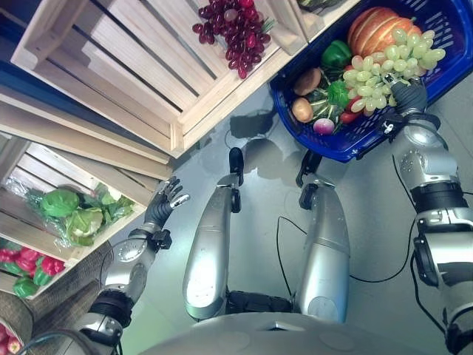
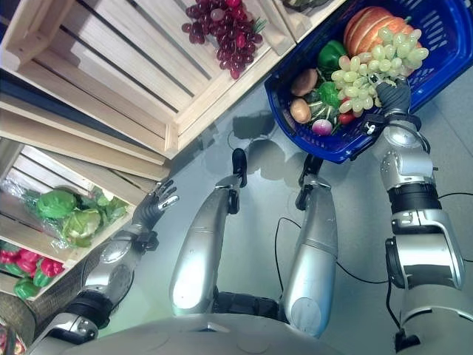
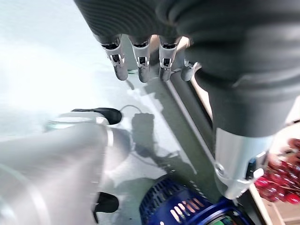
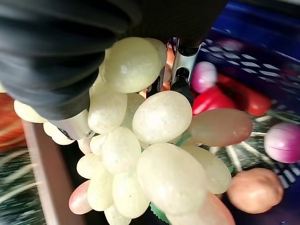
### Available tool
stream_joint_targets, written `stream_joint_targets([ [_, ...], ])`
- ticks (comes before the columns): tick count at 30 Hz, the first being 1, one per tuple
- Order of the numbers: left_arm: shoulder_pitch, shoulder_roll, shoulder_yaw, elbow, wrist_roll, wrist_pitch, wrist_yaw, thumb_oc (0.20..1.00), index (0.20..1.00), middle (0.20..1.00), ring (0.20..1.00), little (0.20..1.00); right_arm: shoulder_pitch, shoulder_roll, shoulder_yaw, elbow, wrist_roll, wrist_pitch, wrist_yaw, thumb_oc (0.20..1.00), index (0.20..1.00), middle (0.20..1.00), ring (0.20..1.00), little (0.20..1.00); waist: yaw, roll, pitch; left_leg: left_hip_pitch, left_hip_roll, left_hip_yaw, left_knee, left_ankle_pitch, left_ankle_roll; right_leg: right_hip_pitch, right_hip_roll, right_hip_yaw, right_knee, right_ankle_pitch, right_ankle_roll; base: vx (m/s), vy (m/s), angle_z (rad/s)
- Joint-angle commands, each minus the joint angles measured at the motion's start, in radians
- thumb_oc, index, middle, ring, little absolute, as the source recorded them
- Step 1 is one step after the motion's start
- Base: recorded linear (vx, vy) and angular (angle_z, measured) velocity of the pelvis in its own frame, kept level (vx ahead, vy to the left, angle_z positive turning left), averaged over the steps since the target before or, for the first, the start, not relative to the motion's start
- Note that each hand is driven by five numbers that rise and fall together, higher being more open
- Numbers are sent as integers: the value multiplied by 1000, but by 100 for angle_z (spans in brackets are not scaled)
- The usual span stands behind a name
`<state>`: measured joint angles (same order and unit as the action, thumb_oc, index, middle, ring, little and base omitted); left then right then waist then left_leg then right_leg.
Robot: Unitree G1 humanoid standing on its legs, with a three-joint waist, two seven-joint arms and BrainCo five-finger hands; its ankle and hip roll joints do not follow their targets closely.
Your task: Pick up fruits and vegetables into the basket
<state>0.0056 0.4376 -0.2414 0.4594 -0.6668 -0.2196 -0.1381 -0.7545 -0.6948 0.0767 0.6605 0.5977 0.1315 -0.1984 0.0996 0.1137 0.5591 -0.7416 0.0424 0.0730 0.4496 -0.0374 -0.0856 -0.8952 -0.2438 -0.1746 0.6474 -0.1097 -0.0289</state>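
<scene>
The right hand (image 1: pixel 409 95) reaches over the rim of the blue basket (image 1: pixel 347 148), its fingers curled around a bunch of green grapes (image 1: pixel 384 70). In the right wrist view the grapes (image 4: pixel 150 150) hang directly under the palm, with a dark-tipped finger (image 4: pixel 183 70) pressed against the berries.

Below and beyond the held bunch, inside the basket, lie an orange pumpkin (image 1: pixel 373 28), a green pepper (image 1: pixel 336 53), a brown potato (image 1: pixel 301 109), a pale purple onion (image 1: pixel 324 126) and a red pepper (image 4: pixel 213 101). All sit just beside the right hand, inside the basket walls.

The left hand (image 1: pixel 166 200) hangs well apart from the basket, fingers straight and relaxed, holding nothing. Near it, in a wooden crate (image 1: pixel 44 244), are leafy green vegetables (image 1: pixel 77 214) wrapped in clear film. Further from it, another wooden crate (image 1: pixel 133 66) holds a bunch of dark red grapes (image 1: pixel 236 29).
</scene>
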Motion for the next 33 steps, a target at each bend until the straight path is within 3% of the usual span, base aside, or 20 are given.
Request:
stream_joint_targets([
  [1,94,5,-32,-31,3,-45,-17,1000,1000,1000,1000,1000,-33,-127,28,39,30,3,45,200,200,200,200,200,-13,139,-39,-43,8,52,-20,-22,47,-24,25,-20,95,-129,50,24,18,13],
  [9,89,37,-63,-82,12,-91,-30,1000,1000,1000,1000,1000,-125,-162,84,272,73,92,100,200,200,200,200,200,11,175,-39,-111,-4,35,0,-26,55,-104,12,-7,128,-137,41,9,-6,7],
  [16,77,67,-92,-151,49,-118,-2,1000,1000,1000,1000,1000,-136,-167,60,387,104,67,96,200,200,200,200,200,20,195,-39,-128,-11,29,-4,-26,62,-125,10,-3,126,-132,41,-1,-19,7],
  [17,76,75,-96,-171,56,-124,2,1000,1000,1000,1000,1000,-134,-169,54,387,118,46,54,812,812,812,812,812,19,197,-39,-129,-11,28,-3,-26,62,-125,11,-2,122,-128,42,-6,-21,3],
  [18,77,75,-96,-182,64,-126,8,1000,1000,1000,1000,1000,-130,-168,49,380,120,39,44,1000,1000,1000,1000,1000,18,197,-39,-129,-12,28,-3,-27,62,-124,13,-1,119,-128,43,0,0,0],
  [22,68,87,-102,-217,100,-162,28,1000,1000,1000,1000,1000,-101,-147,48,329,-9,-30,-36,1000,1000,1000,1000,1000,9,189,-39,-109,-13,29,-18,-26,61,-103,22,-3,95,-117,47,0,0,0],
  [27,62,99,-100,-282,213,-231,64,1000,1000,1000,1000,1000,-25,-121,65,186,-177,-69,-170,1000,1000,1000,1000,1000,-14,169,-39,-63,-11,38,-42,-22,56,-53,38,-5,53,-102,54,-5,6,0],
  [33,24,125,-99,-380,338,-286,148,1000,1000,1000,1000,1000,168,-33,62,-24,-264,-85,-229,1000,1000,1000,1000,1000,-64,131,-39,31,-6,57,-86,-20,50,48,67,3,-15,-85,68,-20,55,-9],
])
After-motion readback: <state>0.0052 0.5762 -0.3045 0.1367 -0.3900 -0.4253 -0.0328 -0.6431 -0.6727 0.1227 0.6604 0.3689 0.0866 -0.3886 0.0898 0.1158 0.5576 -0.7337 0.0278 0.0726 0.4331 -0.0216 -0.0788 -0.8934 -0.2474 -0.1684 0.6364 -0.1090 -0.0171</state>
